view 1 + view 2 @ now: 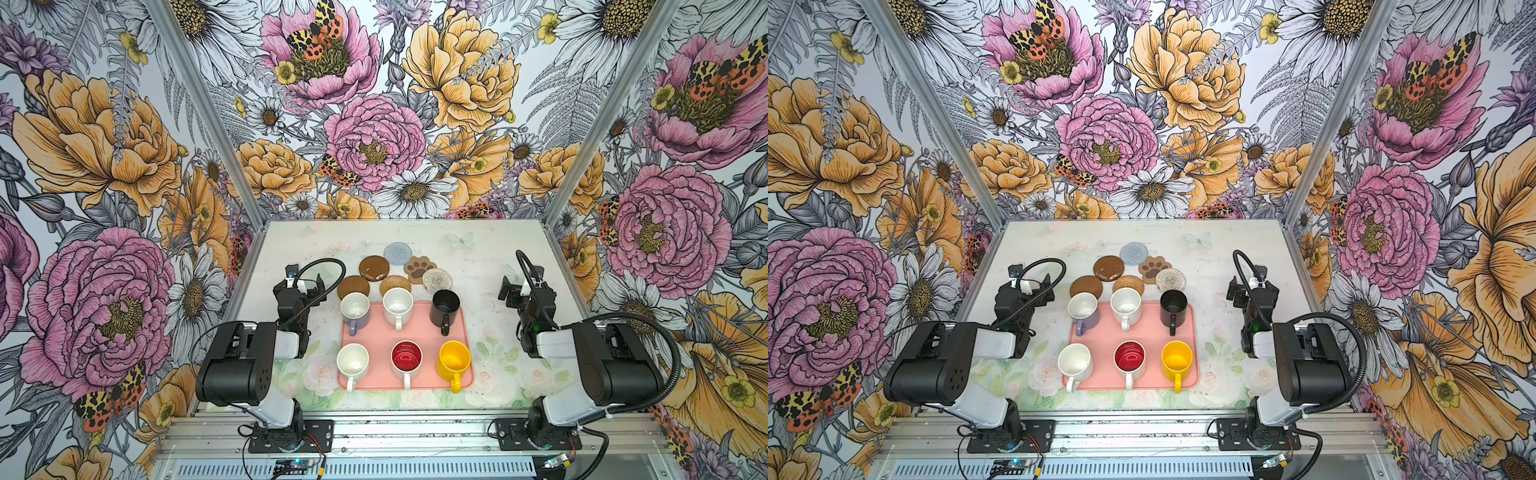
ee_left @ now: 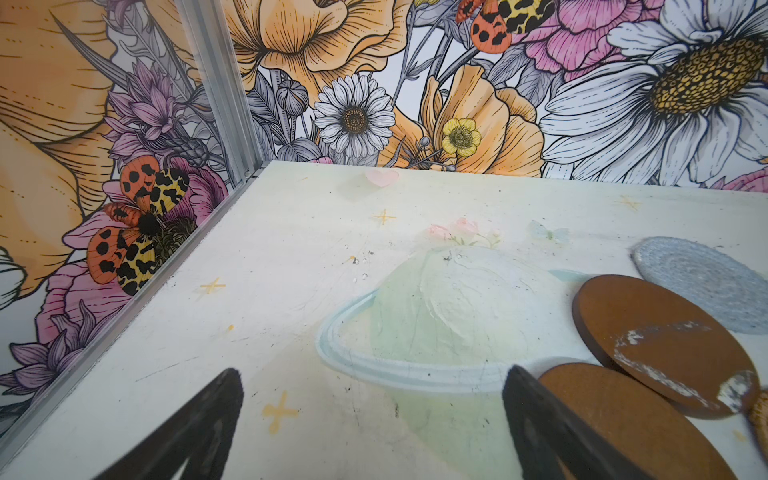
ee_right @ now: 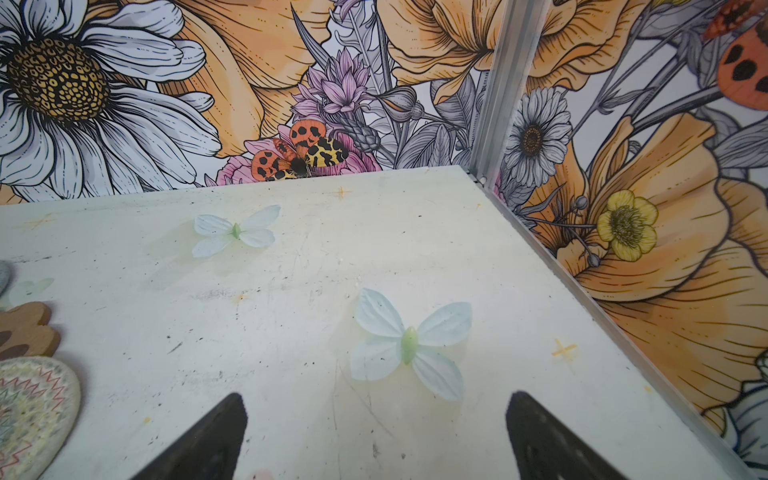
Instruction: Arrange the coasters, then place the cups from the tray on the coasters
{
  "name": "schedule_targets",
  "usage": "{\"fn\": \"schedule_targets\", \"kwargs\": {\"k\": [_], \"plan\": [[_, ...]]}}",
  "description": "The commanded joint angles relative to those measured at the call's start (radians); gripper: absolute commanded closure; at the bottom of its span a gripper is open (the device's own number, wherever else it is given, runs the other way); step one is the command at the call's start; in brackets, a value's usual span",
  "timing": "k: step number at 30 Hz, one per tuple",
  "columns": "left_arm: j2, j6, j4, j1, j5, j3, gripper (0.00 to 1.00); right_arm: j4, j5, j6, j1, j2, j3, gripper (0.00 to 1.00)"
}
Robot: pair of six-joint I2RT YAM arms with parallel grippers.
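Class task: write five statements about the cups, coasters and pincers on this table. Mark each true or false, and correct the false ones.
1. All six cups are on the tray. True.
2. The yellow cup lies tipped on its side. False: it stands upright on the tray.
3. The left pincer and the right pincer are both open and empty. True.
4. The paw-shaped coaster lies on the tray. False: it lies on the table, beyond the tray.
5. The black cup stands in the row nearer the coasters. True.
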Motion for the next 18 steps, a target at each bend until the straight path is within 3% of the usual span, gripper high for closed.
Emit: {"fn": "schedule_targets", "kwargs": {"k": [1,5,9,12,16,18], "plan": [[-0.014,-0.016,0.004,0.01,0.026,0.01,0.01,0.003,-0.018,-0.005,0.007,-0.006,0.021,0.02],[-0.022,-0.016,-0.019,0.015,0.053,0.02,0.06,-0.085,-0.013,-0.012,0.011,-0.068,0.045,0.04],[-0.124,-0.009,-0.292,0.009,0.057,0.118,0.17,-0.405,0.025,0.027,0.013,-0.22,0.152,0.05],[-0.186,-0.051,-0.552,-0.001,0.022,0.235,0.19,-0.618,-0.052,0.069,0.013,-0.279,0.241,0.08],[-0.248,-0.096,-0.728,-0.056,0.037,0.335,0.25,-0.843,-0.195,0.128,0.027,-0.263,0.373,0.15],[-0.276,-0.127,-0.826,-0.082,0.095,0.395,0.26,-0.98,-0.245,0.146,0.049,-0.217,0.474,0.17]]}}
